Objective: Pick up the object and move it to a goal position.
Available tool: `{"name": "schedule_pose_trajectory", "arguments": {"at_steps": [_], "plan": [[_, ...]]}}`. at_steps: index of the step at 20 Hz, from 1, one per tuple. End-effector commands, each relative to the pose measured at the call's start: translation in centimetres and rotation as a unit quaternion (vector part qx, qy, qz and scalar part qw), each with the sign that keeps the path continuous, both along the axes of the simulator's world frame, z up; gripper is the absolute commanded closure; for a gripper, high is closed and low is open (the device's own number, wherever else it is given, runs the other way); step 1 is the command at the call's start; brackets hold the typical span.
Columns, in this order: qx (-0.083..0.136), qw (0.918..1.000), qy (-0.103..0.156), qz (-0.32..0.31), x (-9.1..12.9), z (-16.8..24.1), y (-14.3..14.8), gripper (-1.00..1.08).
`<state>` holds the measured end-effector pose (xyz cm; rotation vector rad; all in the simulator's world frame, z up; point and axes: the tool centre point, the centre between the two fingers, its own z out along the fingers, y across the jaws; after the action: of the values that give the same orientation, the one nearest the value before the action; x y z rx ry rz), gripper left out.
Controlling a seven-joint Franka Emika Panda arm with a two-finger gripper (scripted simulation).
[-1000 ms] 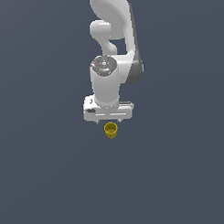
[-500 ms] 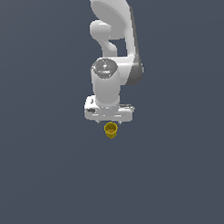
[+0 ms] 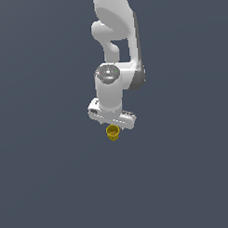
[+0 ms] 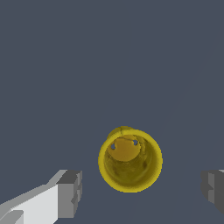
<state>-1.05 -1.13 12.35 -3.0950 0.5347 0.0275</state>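
Note:
The object is a small yellow cup [image 3: 113,132] with a hollow top, standing upright on the dark grey floor. In the exterior view my white gripper [image 3: 112,125] hangs directly above it, pointing down, with the hand just over the cup's rim. In the wrist view the cup [image 4: 130,159] lies between my two grey fingertips [image 4: 69,194], with a clear gap on each side. My gripper [image 4: 141,193] is open and holds nothing. The fingers do not touch the cup.
The plain dark grey floor [image 3: 183,178] surrounds the cup on all sides. The white arm [image 3: 115,41] rises above the gripper. No other object and no goal marker shows.
The arm has come down a little toward the cup. The cup has not moved, and the gripper stays open.

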Motion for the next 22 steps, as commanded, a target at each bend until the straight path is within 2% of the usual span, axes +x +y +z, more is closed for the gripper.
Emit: {"name": "schedule_pose_trajectory", "arguments": {"at_steps": [1, 12, 22], "plan": [[0.000, 0.9994, -0.001, -0.036, -0.1, -0.5, 0.1, -0.92], [-0.003, 0.9876, -0.006, -0.157, -0.6, -2.2, 0.2, -0.92], [-0.003, 0.9813, -0.008, -0.192, -0.8, -2.7, 0.3, -0.92]]}}
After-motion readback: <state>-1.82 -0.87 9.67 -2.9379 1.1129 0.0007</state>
